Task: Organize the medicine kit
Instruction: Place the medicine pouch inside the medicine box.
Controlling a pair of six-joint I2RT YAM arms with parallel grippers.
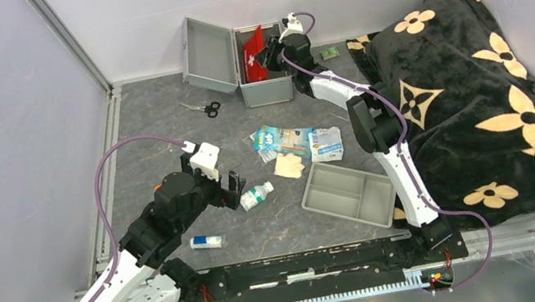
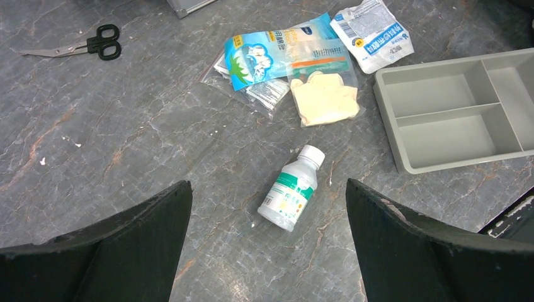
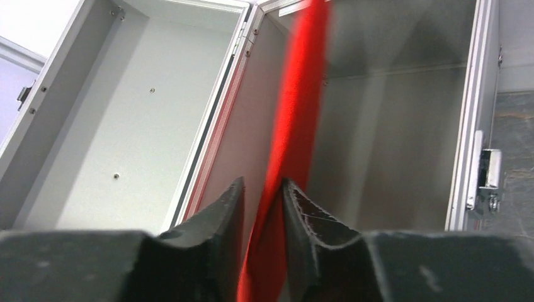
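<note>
The medicine kit (image 1: 267, 89), a silver-grey metal case, stands open at the back with its lid (image 1: 207, 53) swung left. My right gripper (image 1: 276, 54) is over the case and opening around the flat red first-aid pouch (image 1: 255, 53), which stands on edge inside. In the right wrist view the gripper's fingers are parting around the red pouch (image 3: 302, 94) above the case's bare inside (image 3: 390, 126), with the front latch (image 3: 488, 176) at right. My left gripper (image 1: 237, 192) is open and empty well above a small white bottle with a green label (image 2: 291, 195), which lies on its side between the fingers.
Scissors (image 1: 203, 109) lie left of the case. Blue and clear packets (image 1: 279, 139), a cream glove (image 1: 288, 165) and a white packet (image 1: 327, 143) lie mid-table. A grey divided tray (image 1: 348, 193) is right of them. A small white box (image 1: 206, 242) is near. A black flowered blanket (image 1: 469, 90) covers the right.
</note>
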